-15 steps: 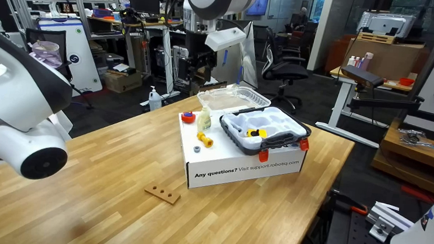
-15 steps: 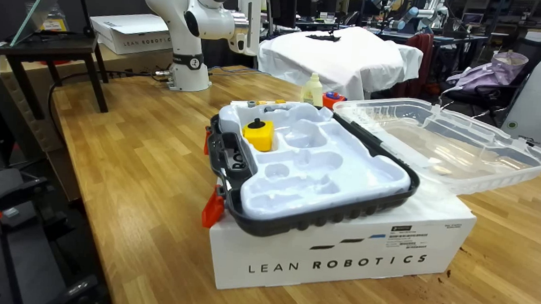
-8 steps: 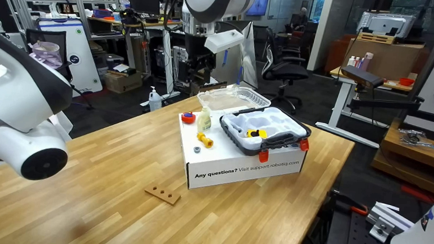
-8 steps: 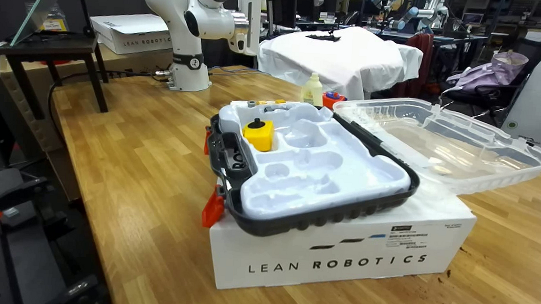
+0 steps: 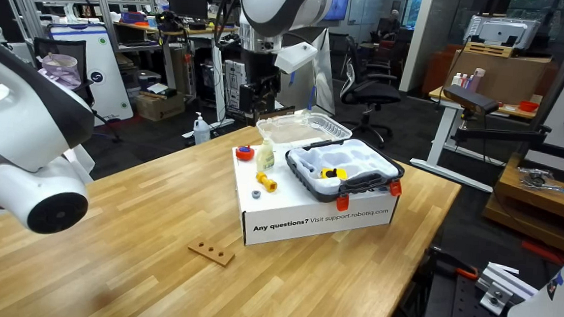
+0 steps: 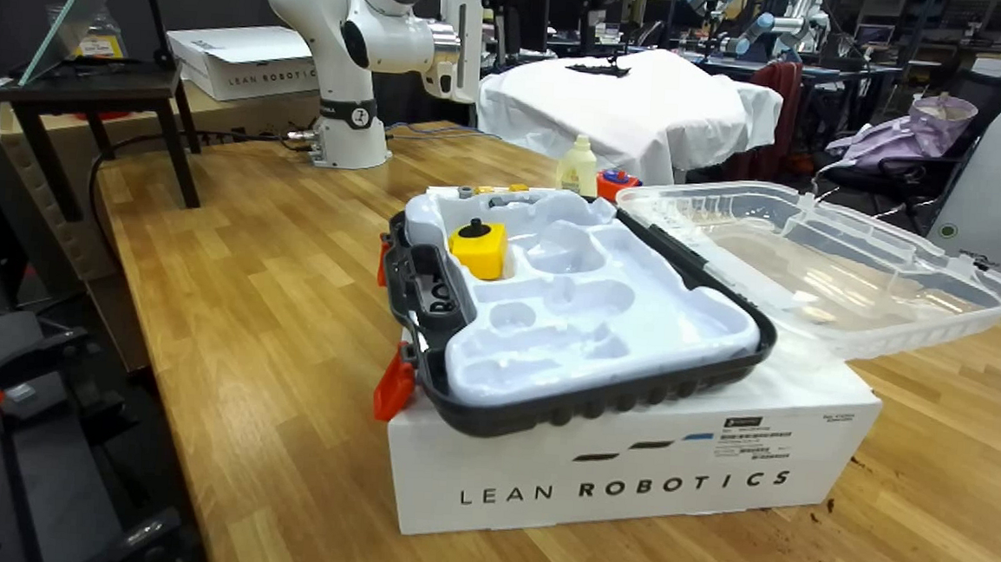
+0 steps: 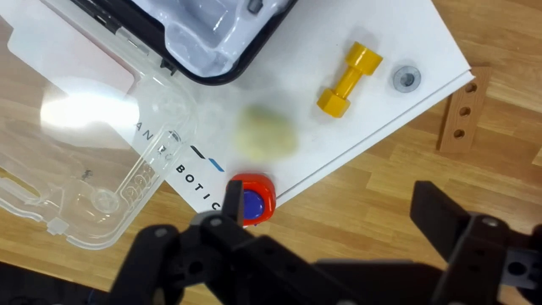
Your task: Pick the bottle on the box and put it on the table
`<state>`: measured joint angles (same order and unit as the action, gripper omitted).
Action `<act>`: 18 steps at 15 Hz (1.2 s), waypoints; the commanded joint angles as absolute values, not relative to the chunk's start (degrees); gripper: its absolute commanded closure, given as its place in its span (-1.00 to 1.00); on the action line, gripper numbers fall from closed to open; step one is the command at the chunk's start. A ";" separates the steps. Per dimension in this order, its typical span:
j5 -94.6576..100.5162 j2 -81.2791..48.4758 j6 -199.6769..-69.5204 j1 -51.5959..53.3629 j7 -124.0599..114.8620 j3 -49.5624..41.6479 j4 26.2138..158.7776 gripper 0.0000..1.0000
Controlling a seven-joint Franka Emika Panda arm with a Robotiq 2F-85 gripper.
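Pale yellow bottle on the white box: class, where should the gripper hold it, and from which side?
Probably grip the bottle by its upper body, from above: it stands upright, narrowing upward, with the open case and red piece beside it.

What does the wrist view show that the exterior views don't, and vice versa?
Only in the wrist view: lettering beside the red piece, and a close look at the open hand.
Only in both exterior views: the red latches, and the yellow block inside the case.
In all: the bottle (blurred in the wrist view), white box, clear lid and table.
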<state>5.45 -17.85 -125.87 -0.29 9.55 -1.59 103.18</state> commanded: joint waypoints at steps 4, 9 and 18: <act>5.22 -19.49 -123.72 -3.56 23.53 -0.70 102.47 -1.00; 5.23 -20.32 -122.38 -4.07 26.86 -0.19 101.18 -1.00; 4.56 -22.24 -118.95 -5.41 42.67 2.06 98.33 -1.00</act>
<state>5.17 -20.56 -122.12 -3.62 34.54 0.00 101.23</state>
